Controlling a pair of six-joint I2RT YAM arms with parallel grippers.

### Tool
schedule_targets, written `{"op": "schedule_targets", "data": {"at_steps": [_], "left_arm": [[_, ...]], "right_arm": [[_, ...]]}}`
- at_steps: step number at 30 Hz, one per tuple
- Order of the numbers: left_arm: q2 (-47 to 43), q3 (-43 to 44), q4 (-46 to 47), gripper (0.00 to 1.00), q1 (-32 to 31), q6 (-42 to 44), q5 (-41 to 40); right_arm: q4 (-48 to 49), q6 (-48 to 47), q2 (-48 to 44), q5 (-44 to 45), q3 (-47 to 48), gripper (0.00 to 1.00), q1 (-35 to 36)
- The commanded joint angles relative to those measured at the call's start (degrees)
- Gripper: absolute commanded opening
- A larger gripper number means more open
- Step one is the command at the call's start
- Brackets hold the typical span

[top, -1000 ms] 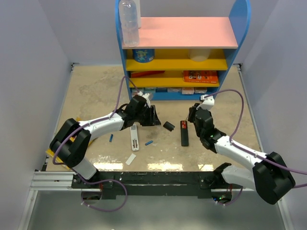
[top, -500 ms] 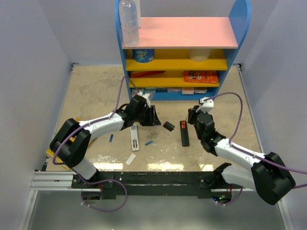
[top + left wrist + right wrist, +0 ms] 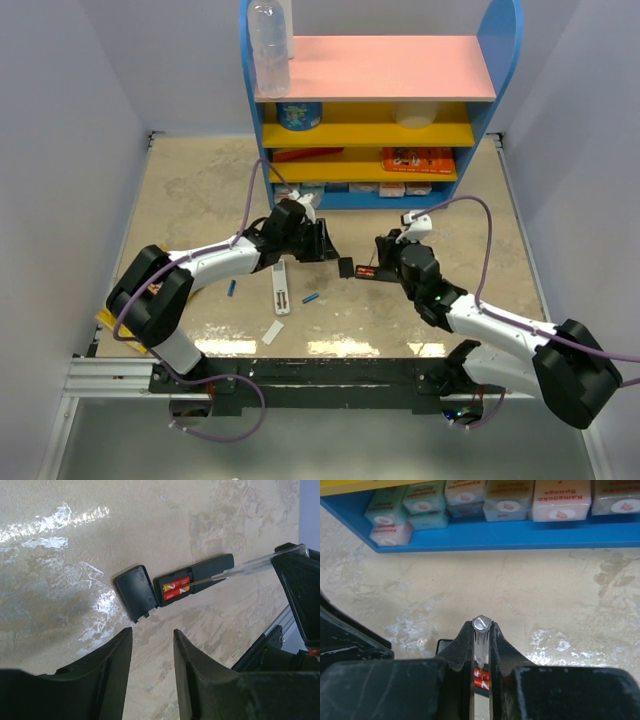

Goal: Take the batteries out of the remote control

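My left fingers [image 3: 322, 245] stand spread with nothing between them. In the left wrist view only bare worktop [image 3: 60, 555] shows in the gap. My right fingers [image 3: 388, 262] are pressed together on a clear stick [image 3: 481, 637], pinching it between the tips at the lower centre of the right wrist view.

In the left wrist view the stick slants in from the upper right. Its tip sits in the open bay of the black remote [image 3: 212, 567], at the right end of two red batteries [image 3: 176, 587] lying side by side there. The remote lies flat near the middle of that frame, with its loose cover [image 3: 134, 591] just to its left.

In the top view, left of centre, one blue battery [image 3: 311, 298] lies on the worktop just right of a white remote [image 3: 281, 287]. Another blue battery [image 3: 231, 288] lies to that remote's left.
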Motion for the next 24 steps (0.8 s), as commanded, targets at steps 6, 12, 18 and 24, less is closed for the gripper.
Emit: {"op": "schedule_targets", "data": {"at_steps": [6, 12, 18, 24], "left_arm": [[1.1, -2.6, 3.3, 0.43, -0.3, -0.5, 1.1], [1.0, -3.1, 3.9, 0.43, -0.4, -0.4, 1.6], [1.7, -1.8, 4.5, 0.43, -0.7, 0.4, 2.5], [3.1, -0.2, 4.8, 0.43, -2.0, 0.5, 2.9]], "right_arm": [[-3.8, 2.3, 2.7, 2.2, 1.3, 0.00, 4.7], [-10.3, 3.0, 1.7, 2.4, 5.0, 0.00, 4.8], [-19.4, 10.1, 2.1, 3.5, 7.0, 0.00, 5.0], [-25.0, 12.6, 1.0, 8.2, 7.6, 0.00, 5.8]]}}
